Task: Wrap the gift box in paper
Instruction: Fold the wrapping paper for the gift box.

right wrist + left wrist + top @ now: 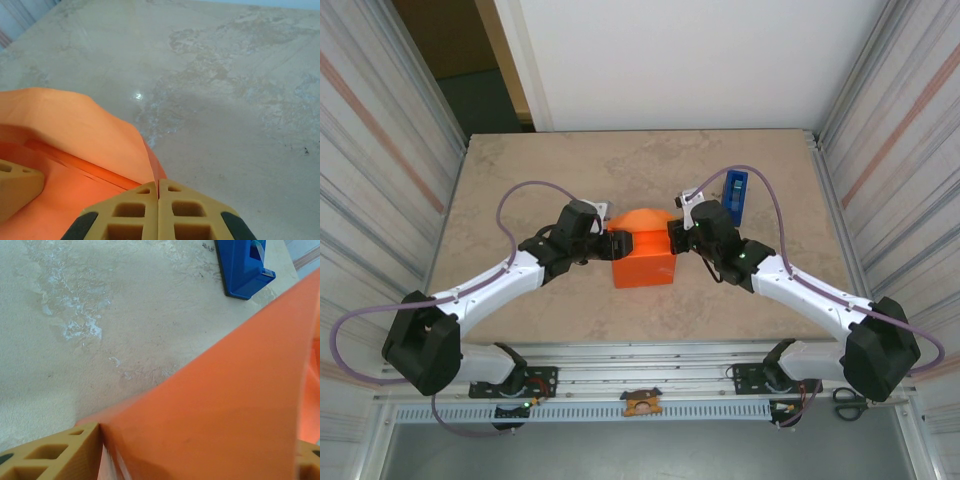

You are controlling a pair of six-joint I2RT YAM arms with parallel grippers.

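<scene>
right hand (158, 187), tan and honeycombed, pinches shut on thin orange paper (75, 120); left hand (200, 445) straddles it, grip unclear.

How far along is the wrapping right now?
Done: the paper is lifted up against the gift box. In hand: the right gripper is shut on a paper edge; the fingers of the left gripper straddle the raised sheet. Left: the folds are not closed, nothing looks taped; the tape dispenser sits apart.

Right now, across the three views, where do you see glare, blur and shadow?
Right wrist view: a glare spot on the table. Left wrist view: the paper, close to the lens, looks soft; the tape dispenser is crisper. Top view: even light, soft shadows under both arms.
</scene>
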